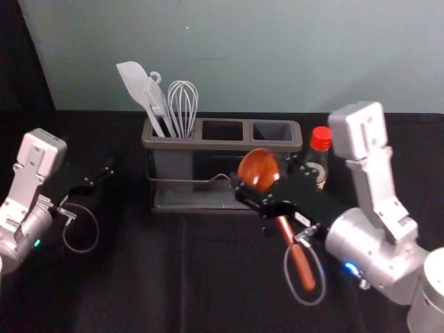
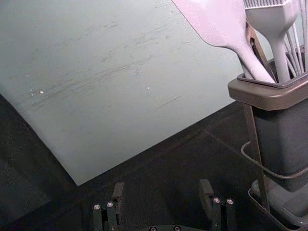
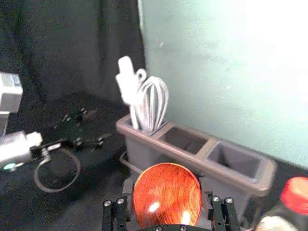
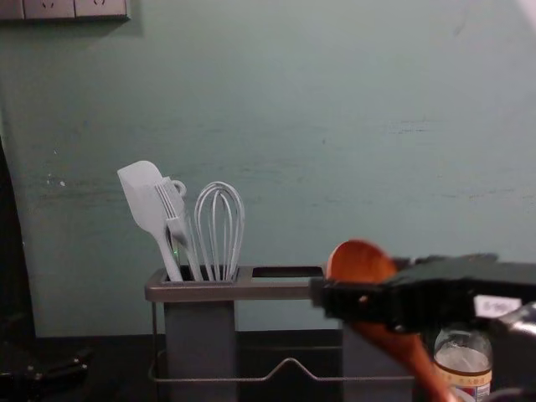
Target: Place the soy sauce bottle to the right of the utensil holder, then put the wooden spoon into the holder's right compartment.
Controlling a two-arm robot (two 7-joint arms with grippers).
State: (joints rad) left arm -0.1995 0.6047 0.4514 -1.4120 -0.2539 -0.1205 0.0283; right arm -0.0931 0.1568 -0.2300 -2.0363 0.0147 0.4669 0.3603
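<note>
Slanting bowl-up, the wooden spoon [image 1: 257,168] sits within the right end effector [image 1: 263,177].

Holder [image 1: 210,145]: one is standing
Compartments [image 1: 223,130]: three are showing
Spatula [image 4: 144,197], brush [image 2: 274,24], whisk [image 1: 183,104], ringed handle [image 1: 155,73]: one each is showing
Spoon [image 1: 255,166], bottle [image 1: 320,139]: one each is showing

No wording, brand or number is legible with certainty. Two labels are noted. First: a small white label [image 4: 497,306] is fixed to the dark body of the right tool [image 1: 251,197]; dark characters run along it in the chest view, too blurred to read. Second: a printed label [image 4: 471,389] is wrapped around the soy sauce bottle [image 4: 465,353], with a yellowish band above red and blue areas; its print is too small to read.
</note>
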